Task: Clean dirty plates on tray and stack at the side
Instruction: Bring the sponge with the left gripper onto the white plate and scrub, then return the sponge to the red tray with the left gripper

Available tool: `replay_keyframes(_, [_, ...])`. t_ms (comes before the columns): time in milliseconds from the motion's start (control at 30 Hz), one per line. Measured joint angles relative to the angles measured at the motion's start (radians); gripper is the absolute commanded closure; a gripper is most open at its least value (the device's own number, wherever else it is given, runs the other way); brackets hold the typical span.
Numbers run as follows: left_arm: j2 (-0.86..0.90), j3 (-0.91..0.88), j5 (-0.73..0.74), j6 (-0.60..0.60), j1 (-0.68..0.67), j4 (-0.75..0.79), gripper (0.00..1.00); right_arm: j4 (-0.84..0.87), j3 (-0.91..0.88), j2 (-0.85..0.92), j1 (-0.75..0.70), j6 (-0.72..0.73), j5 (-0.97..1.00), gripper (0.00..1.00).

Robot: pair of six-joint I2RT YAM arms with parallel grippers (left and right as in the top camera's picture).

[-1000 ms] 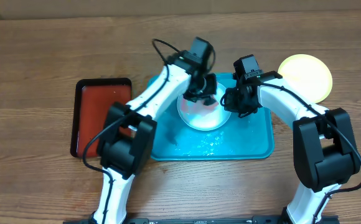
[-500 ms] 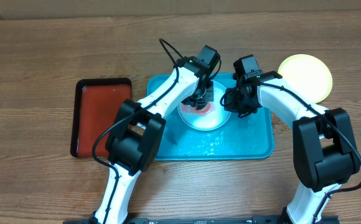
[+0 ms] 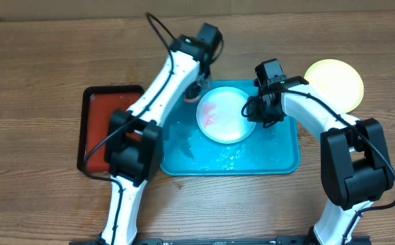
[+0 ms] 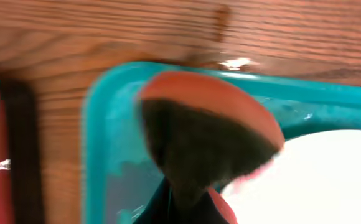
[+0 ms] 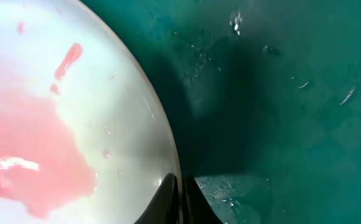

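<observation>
Overhead: the left pincer [image 3: 199,84] has drawn back from the white plate [image 3: 225,117] to the far corner of the tray [image 3: 279,160], baring a pink film (wiping judged unfinished); a yellow-green plate [image 3: 334,82] lies aside on the worktop [image 3: 48,54]. Left wrist: this pincer clamps a sponge [image 4: 211,137]. Right wrist: the right pincer [image 5: 182,190] is closed on the white plate's rim.

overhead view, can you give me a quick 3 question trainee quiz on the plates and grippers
1. True or false: the white plate on the turquoise tray is already wiped clean.
2. Where does the yellow-green plate lie? A: on the tray. B: on the table, off the tray. C: in a gripper.
3. Fill in: the right gripper pinches the white plate's rim while the left gripper holds a ____.

Key: 1 false, a pink smear shows on it. 2 B. 3 sponge.
</observation>
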Motion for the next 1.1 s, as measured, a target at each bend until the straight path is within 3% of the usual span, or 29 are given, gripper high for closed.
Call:
replay_keyframes(267, [-0.112, 0.011, 0.0, -0.004, 0.171, -0.239, 0.96, -0.039, 0.087, 0.0, 0.02, -0.062, 0.103, 0.96])
replay_keyframes(833, [-0.115, -0.398, 0.0, -0.008, 0.451, -0.033, 0.92, -0.05, 0.094, -0.009, 0.026, -0.078, 0.211, 0.96])
replay_keyframes(967, [-0.115, -0.401, 0.001, -0.008, 0.484, -0.029, 0.51, -0.056, 0.094, -0.055, 0.032, -0.111, 0.265, 0.96])
replay_keyframes(1033, [-0.115, -0.401, 0.019, 0.004, 0.493, -0.027, 0.14, -0.055, 0.094, -0.091, 0.046, -0.134, 0.305, 0.96])
replay_keyframes(1067, [-0.115, -0.401, 0.039, 0.017, 0.497, -0.024, 0.0, -0.056, 0.095, -0.111, 0.059, -0.149, 0.326, 0.96])
replay_keyframes(1100, [-0.115, -0.401, 0.061, 0.032, 0.498, -0.017, 0.0, -0.055, 0.097, -0.126, 0.07, -0.161, 0.343, 0.96])
